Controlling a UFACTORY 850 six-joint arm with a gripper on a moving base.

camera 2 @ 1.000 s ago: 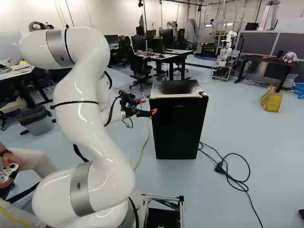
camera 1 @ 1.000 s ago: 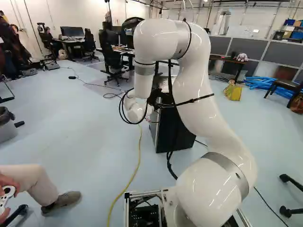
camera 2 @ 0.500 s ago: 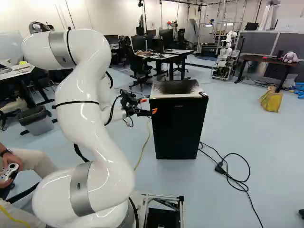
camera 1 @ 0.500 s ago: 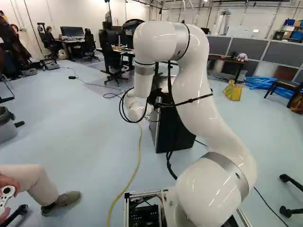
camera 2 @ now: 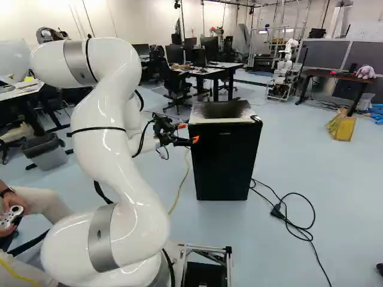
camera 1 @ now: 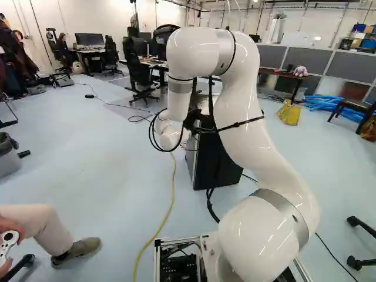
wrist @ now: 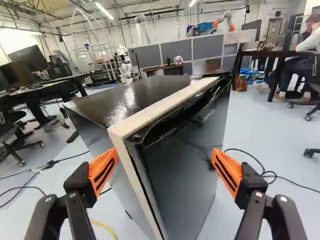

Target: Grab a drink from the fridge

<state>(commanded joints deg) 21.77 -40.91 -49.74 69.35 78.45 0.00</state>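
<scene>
"How does the gripper [camera 2: 188,133] stand?"
"Spread wide, its 2 orange pads [wrist: 103,172] apart, the fridge [camera 2: 224,161] just ahead of them."
"And where is that fridge?"
"On the floor [camera 2: 341,197], right of the white arm [camera 2: 114,155] in the right base view, a black cord [camera 2: 276,212] lying near its foot"

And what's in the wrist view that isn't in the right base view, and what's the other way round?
Only the wrist view: long ceiling lights and a brown bag on the floor far behind the fridge.

Only the right base view: the robot's big white arm, a trash bin, a yellow bag and a game controller.

Both: the fridge, the gripper with its orange pads, a black cord, and a pink stuffed toy on a table.
</scene>
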